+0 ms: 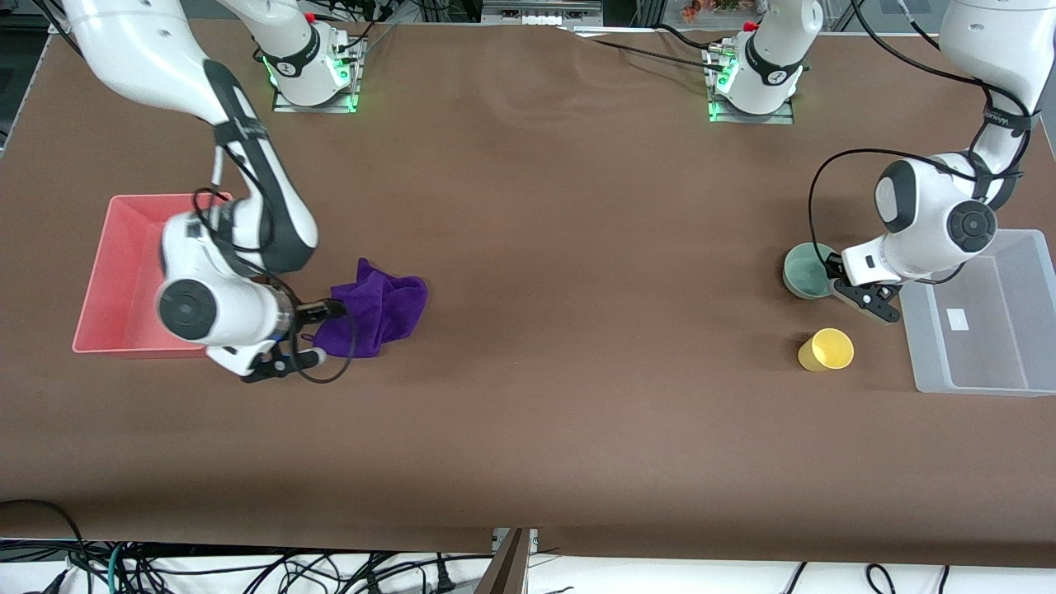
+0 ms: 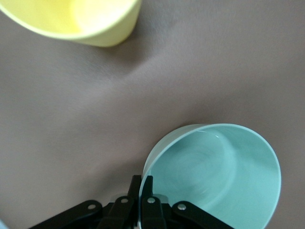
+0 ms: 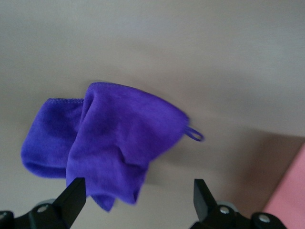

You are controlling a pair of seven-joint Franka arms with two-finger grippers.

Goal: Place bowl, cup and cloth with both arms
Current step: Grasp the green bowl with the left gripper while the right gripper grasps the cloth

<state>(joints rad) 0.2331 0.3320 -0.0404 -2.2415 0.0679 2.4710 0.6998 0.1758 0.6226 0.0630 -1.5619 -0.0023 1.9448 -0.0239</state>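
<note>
My left gripper (image 1: pixel 835 275) is pinching the rim of the pale mint-green bowl (image 1: pixel 807 271), its fingers (image 2: pixel 143 191) drawn tight together on either side of the wall at the edge facing the clear bin (image 1: pixel 986 309). The bowl is sitting upright on the brown table (image 1: pixel 561 247), toward the left arm's end, just beside that bin. The yellow cup (image 1: pixel 825 350) is standing upright near the bowl, apart from it and nearer to the front camera; in the left wrist view only part of its rim (image 2: pixel 71 21) is showing.

My right gripper (image 1: pixel 307 334) is raised well above the edge of the purple cloth (image 1: pixel 375 312), its jaws spread wide and gripping nothing; one finger (image 3: pixel 71 196) is showing at the cloth's lower fold in the right wrist view. The cloth is lying crumpled on the table toward the right arm's end, beside the pink tray (image 1: pixel 115 272), with its small corner loop (image 3: pixel 194 134) sticking out.
</note>
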